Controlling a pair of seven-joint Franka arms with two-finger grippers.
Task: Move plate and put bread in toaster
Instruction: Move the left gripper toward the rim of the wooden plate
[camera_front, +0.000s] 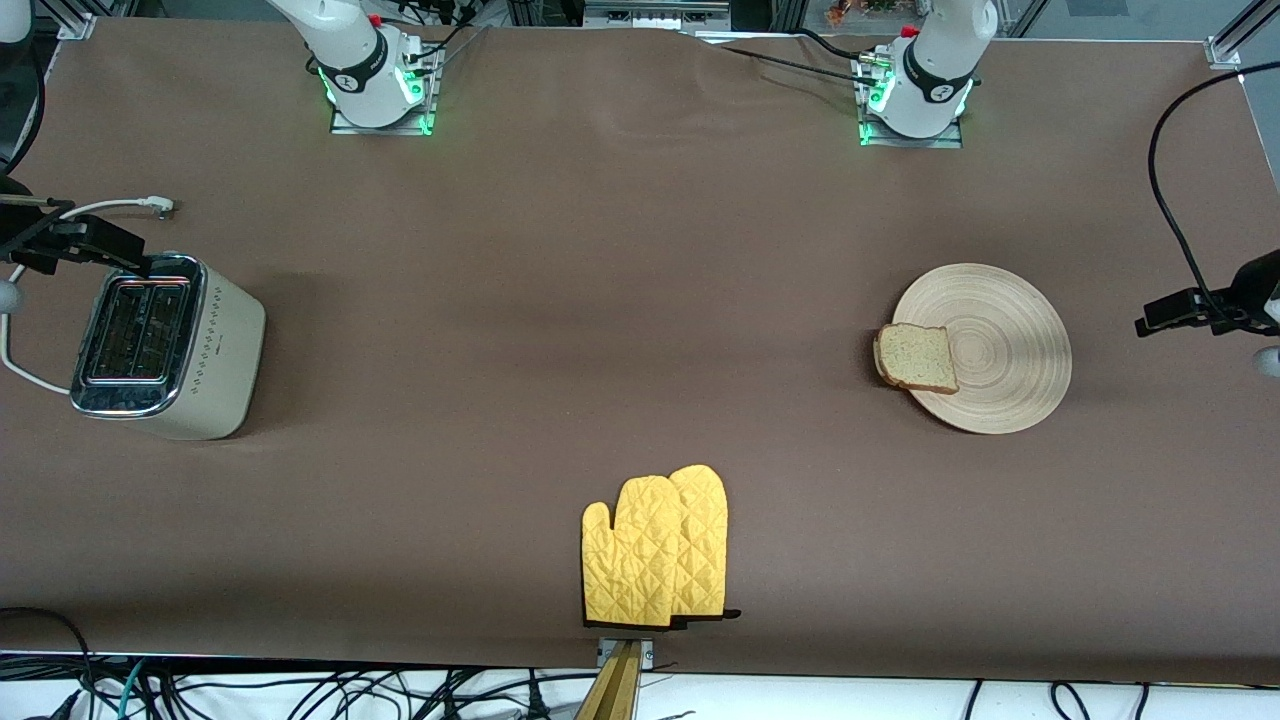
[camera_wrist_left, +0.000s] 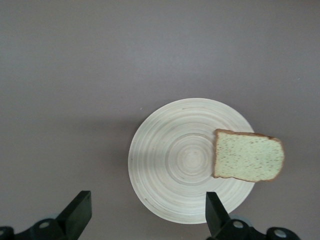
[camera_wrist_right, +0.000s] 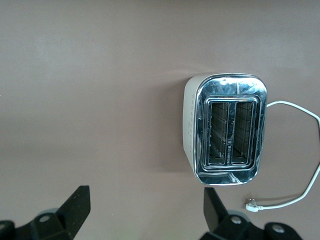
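Observation:
The pale wooden plate (camera_front: 1000, 350) lies on the brown table toward the left arm's end. The slice of bread (camera_front: 916, 358) rests on the plate's rim and overhangs it toward the right arm's end. High over the table beside the plate, my left gripper (camera_wrist_left: 148, 200) is open and holds nothing; the plate (camera_wrist_left: 180, 160) and bread (camera_wrist_left: 247, 156) show below it. The cream toaster (camera_front: 170, 345) stands at the right arm's end with both slots empty. My right gripper (camera_wrist_right: 147, 197) is open and empty, up in the air beside the toaster (camera_wrist_right: 227, 130).
Two yellow quilted oven mitts (camera_front: 655, 550) lie stacked at the table's edge nearest the front camera, midway along it. The toaster's white cord (camera_wrist_right: 300, 150) loops on the table, its plug (camera_front: 155, 206) lying loose. Brown cloth covers the table between toaster and plate.

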